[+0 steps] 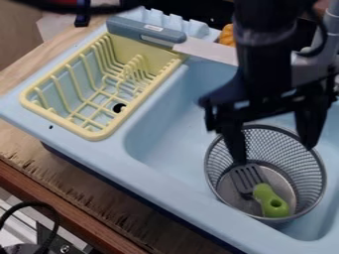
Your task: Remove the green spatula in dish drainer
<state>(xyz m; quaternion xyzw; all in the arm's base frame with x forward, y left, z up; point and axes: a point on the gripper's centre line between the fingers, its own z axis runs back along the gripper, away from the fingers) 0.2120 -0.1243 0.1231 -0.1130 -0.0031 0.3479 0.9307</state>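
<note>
My gripper (pixel 273 149) hangs over the right part of the sink, its two fingers spread wide apart above a round mesh basket (pixel 308 163), with nothing between them. Inside the basket lies the spatula with a green handle (pixel 273 201) and a grey slotted head. The head is toward the back left, close below the left fingertip; whether they touch I cannot tell. The yellow dish drainer (pixel 99 130) sits at the left side of the light blue sink unit and holds no spatula.
The light blue sink basin (pixel 162 126) surrounds the mesh basket, with its front rim (pixel 179 193) running diagonally. A grey-blue part (pixel 145 31) stands behind the drainer, and an orange object (pixel 227 35) is at the back. A black cable curves at the lower left.
</note>
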